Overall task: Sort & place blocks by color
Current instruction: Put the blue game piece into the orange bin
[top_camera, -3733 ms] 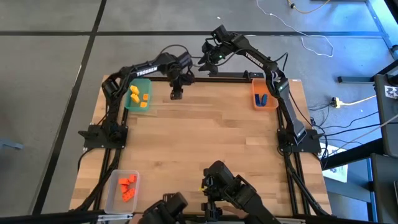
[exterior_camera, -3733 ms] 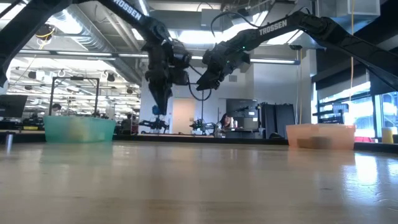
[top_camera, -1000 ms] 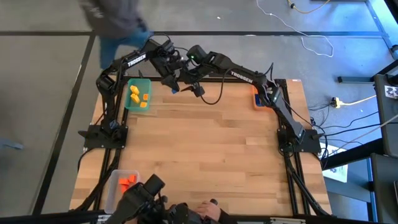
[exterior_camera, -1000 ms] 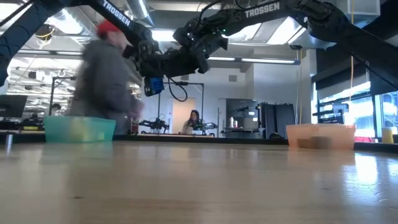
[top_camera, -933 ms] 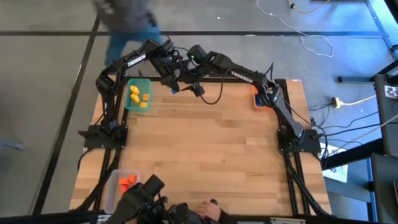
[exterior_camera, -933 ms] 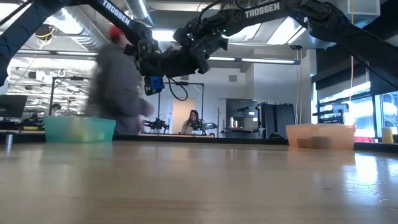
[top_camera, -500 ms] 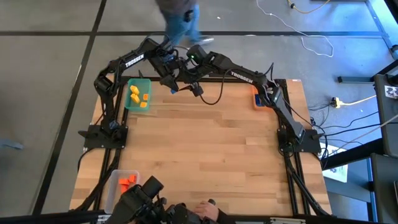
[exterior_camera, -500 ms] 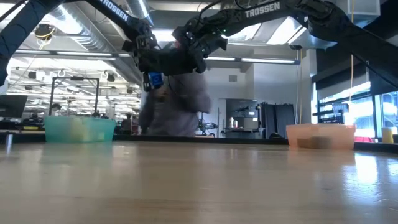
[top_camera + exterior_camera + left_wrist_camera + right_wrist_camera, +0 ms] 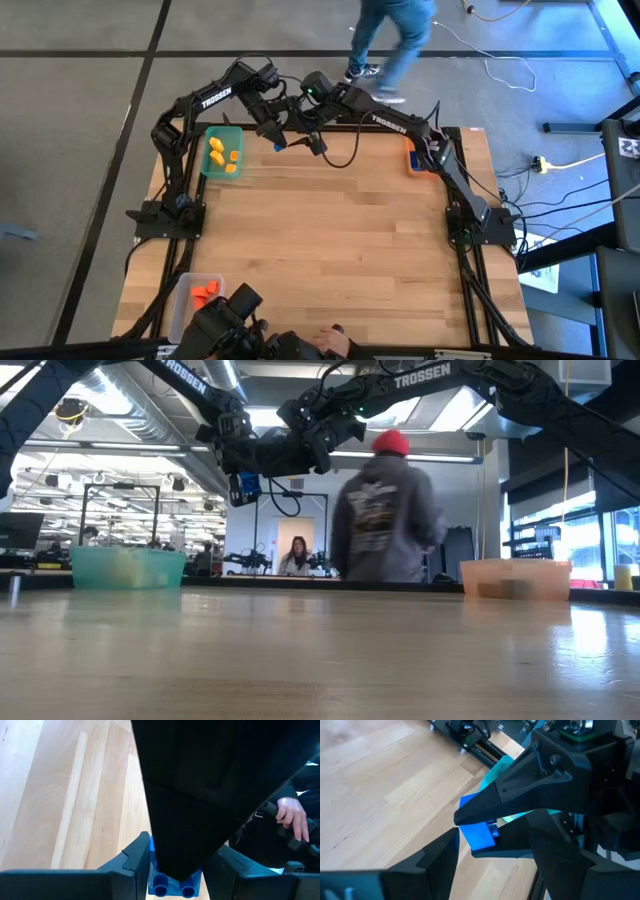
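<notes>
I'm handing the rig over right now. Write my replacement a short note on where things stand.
Left gripper: shut on a blue block, held in the air near the table's far edge, beside the green bin.
Right gripper: open, close up against the block, apparently for a handover.
Done: yellow blocks in the green bin, orange-red blocks in the clear bin.
Left: get the blue block to the orange bin.
A person is walking past beyond the table.

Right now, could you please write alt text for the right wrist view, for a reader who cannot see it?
A blue block is pinched in the tip of the left claw, held in the air above the wooden table. The right claw is open, one dark finger on each side of the block. A green bin shows behind.
</notes>
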### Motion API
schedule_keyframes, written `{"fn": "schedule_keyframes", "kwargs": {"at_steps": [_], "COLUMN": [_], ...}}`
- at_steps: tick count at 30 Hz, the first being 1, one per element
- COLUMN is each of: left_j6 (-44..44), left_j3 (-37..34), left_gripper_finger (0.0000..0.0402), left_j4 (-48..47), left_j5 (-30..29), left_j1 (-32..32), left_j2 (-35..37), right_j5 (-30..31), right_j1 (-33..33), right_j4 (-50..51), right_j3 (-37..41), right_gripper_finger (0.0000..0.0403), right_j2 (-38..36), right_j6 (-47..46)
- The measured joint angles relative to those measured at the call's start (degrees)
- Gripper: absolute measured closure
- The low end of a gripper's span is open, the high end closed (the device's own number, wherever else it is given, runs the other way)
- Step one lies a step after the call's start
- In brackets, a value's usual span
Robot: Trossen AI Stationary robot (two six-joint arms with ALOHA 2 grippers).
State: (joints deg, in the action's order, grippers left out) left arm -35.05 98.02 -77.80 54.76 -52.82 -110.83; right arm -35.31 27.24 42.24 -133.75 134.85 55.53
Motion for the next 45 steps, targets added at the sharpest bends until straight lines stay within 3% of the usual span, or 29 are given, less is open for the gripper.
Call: {"fn": "schedule_keyframes", "kwargs": {"at_steps": [6,10,15,21,28,38,45], "left_j6": [0.03,-0.47,-2.78,-3.02,-3.56,-4.33,-6.12], "left_j3": [0.00,0.02,0.02,0.02,0.31,0.28,0.28], "left_gripper_finger": [0.0271,0.0271,0.0271,0.0271,0.0271,0.0271,0.0271], "left_j4": [-0.03,-0.99,-1.16,-1.81,-2.69,-2.73,-3.83], "left_j5": [1.63,1.08,2.93,3.23,-1.61,1.78,0.67], "left_j1": [0.00,-0.04,-0.81,-1.05,-1.94,-4.51,-4.13], "left_j2": [0.00,0.00,0.00,0.00,0.50,0.33,0.31], "right_j5": [0.00,3.84,0.71,1.01,2.80,4.90,4.91], "right_j1": [-0.04,-0.30,-0.32,-0.69,-0.76,-0.74,-0.82], "right_j4": [0.00,0.04,0.06,-0.59,1.00,0.68,-0.36], "right_j3": [0.02,0.03,0.02,0.04,0.55,0.30,0.30], "right_gripper_finger": [0.0159,0.0159,0.0159,0.0159,0.0159,0.0159,0.0159], "right_j2": [0.00,0.04,0.00,0.00,0.67,0.42,0.39], "right_j6": [0.03,0.25,0.00,-1.66,-4.37,-7.21,-6.05]}}
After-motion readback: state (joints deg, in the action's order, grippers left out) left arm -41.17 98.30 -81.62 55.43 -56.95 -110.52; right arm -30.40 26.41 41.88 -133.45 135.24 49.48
